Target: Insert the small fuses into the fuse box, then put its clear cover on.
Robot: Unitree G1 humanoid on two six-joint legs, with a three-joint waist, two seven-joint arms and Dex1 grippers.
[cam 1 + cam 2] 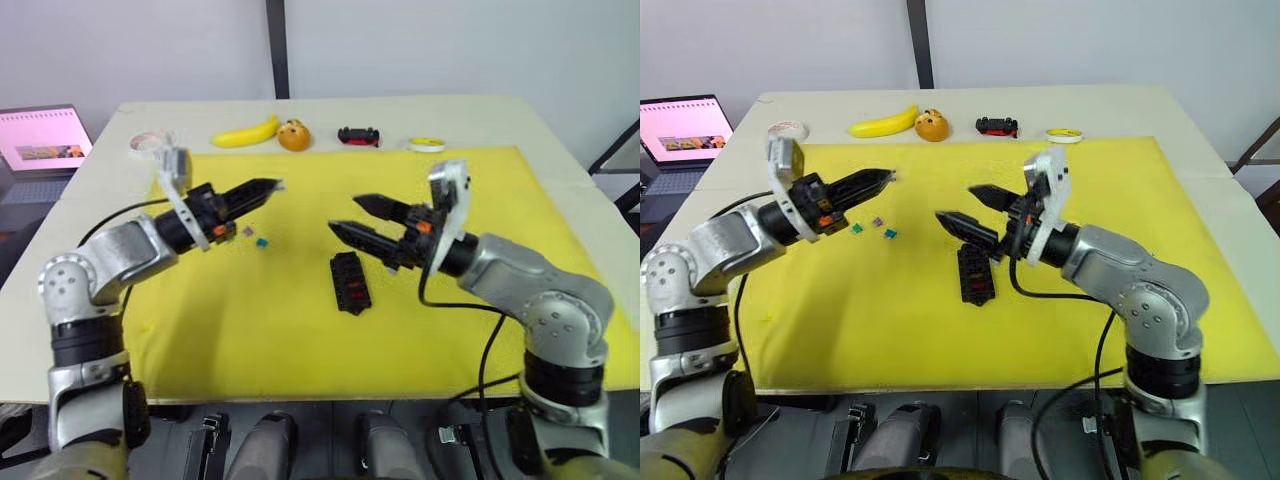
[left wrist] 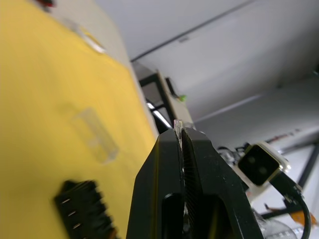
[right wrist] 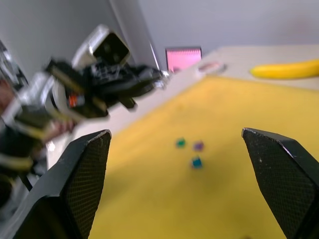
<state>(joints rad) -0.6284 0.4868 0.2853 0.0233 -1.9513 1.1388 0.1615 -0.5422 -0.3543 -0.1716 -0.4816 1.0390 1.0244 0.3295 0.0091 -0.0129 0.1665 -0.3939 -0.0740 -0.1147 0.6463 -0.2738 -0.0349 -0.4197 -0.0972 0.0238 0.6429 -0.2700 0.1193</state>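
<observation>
Left gripper (image 1: 268, 186): raised over the yellow mat (image 1: 500, 300), fingers pressed together — a tiny pale, see-through sliver pokes out at the very tips (image 2: 178, 124); what it is, I cannot tell.
Right gripper (image 1: 352, 215): spread wide, nothing between the fingers; it hangs high above the mat near the fuse box, tips pointing toward the left gripper.
Fuse box (image 1: 350, 282): black block lying flat on the mat near its middle, under and just in front of the right gripper; a few red spots show in its slots.
Small fuses (image 1: 878, 227): three loose chips on the mat — green, purple and teal — close together, below the left gripper's fingers and well to the left of the fuse box.
Clear cover (image 2: 94, 134): a transparent shell lying on the mat just beyond the fuse box, as seen from the left wrist; hard to make out from the head.
Back of the table (image 1: 540, 130): roll of tape (image 1: 148, 141), banana (image 1: 245, 133), orange (image 1: 293, 135), small black-and-red toy car (image 1: 358, 136), yellow-rimmed ring (image 1: 427, 144) — all in a row off the mat's far edge.
Off to the left: an open laptop (image 1: 42, 140) with a pink screen.
</observation>
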